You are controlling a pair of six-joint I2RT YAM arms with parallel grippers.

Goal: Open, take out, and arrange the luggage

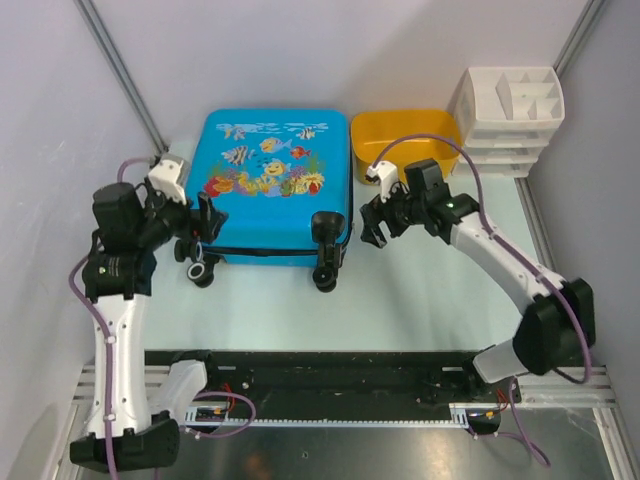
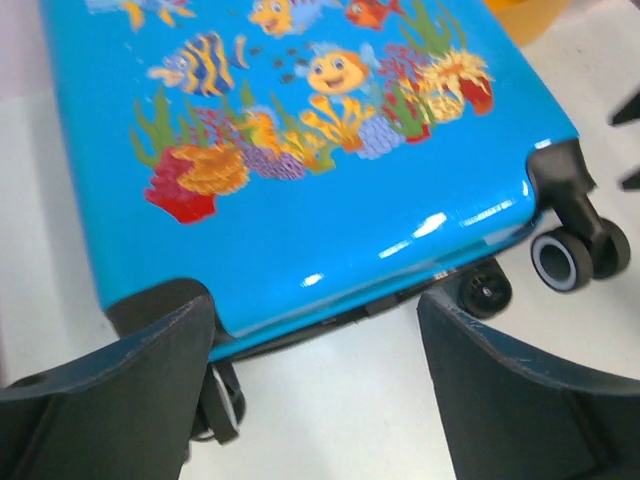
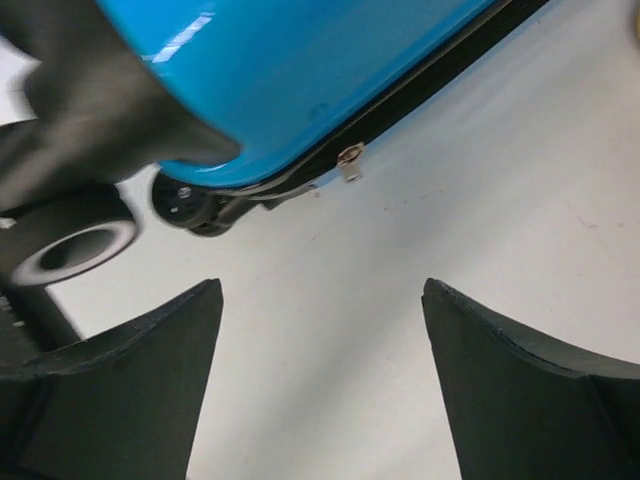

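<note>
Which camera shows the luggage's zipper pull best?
Right wrist: the zipper pull hangs plainly from the zipper band on the luggage. Left wrist shows that band only in shadow; top external shows it as a thin dark line, the pull too small to tell.

Far end of luggage (image 2: 320, 230) off-frame

Three views of one table: a high overview and two close wrist looks.

From above and behind the arm bases we look down on the whole table (image 1: 430, 300), far enough back to take in both arms. Our left wrist view sits close above the luggage (image 2: 300, 190), facing its printed lid and wheeled end past its own fingers (image 2: 100, 400). Our right wrist view is lower and nearer, facing the zipper edge beside a wheel (image 3: 65, 250). All three share the wheeled end.
</note>
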